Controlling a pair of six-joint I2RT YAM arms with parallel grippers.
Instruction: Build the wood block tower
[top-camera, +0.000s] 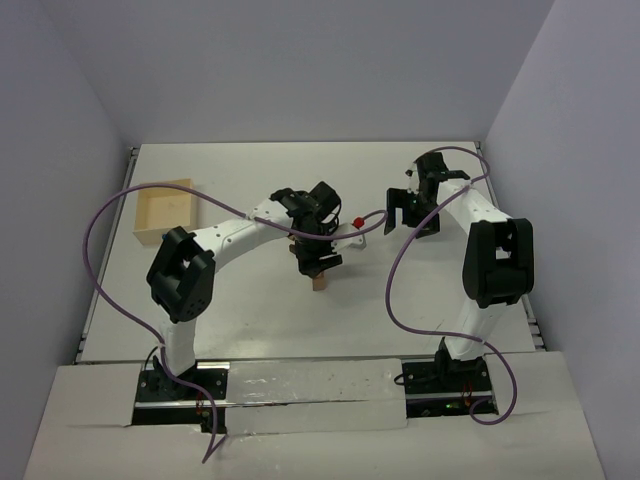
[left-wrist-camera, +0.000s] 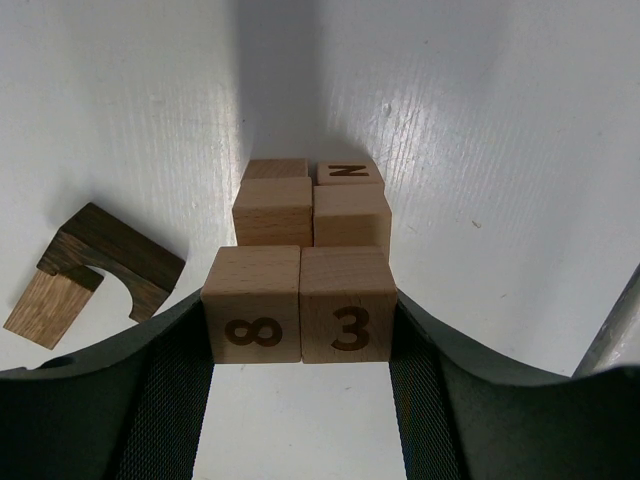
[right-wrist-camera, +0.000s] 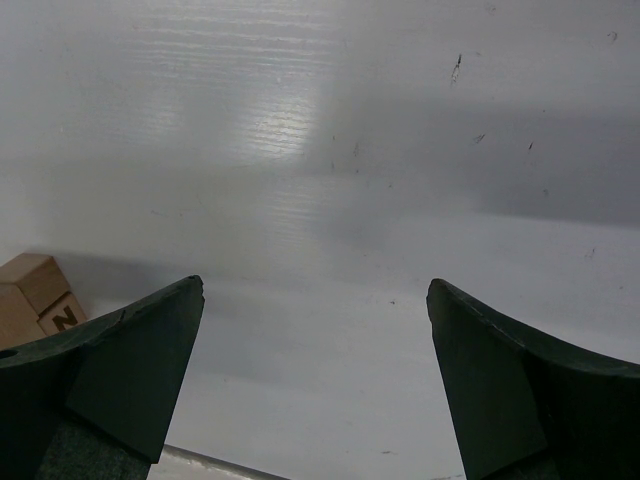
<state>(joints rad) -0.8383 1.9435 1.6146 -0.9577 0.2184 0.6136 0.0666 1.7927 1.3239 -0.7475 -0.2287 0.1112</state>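
- From overhead, the left arm (top-camera: 235, 235) is reaching over the middle of the white desk (top-camera: 250, 310). The left jaws are hiding most of the wood block tower (top-camera: 319, 282). A shallow square pale wooden tray (top-camera: 165, 212) is sitting far left, well apart.
- Only the left wrist view is showing detail: the left jaws are clenching two pale tan wooden cubes side by side, the cube marked 8 (left-wrist-camera: 252, 305) and the cube marked 3 (left-wrist-camera: 348, 305). More tan cubes are crowding behind them, including the cube marked N (left-wrist-camera: 349, 171).
- A dark brown arch-shaped wooden piece (left-wrist-camera: 115, 255) is lying just left, touching an orange-brown block (left-wrist-camera: 45, 305).
- The right jaws are gaping, released, gripping nothing.
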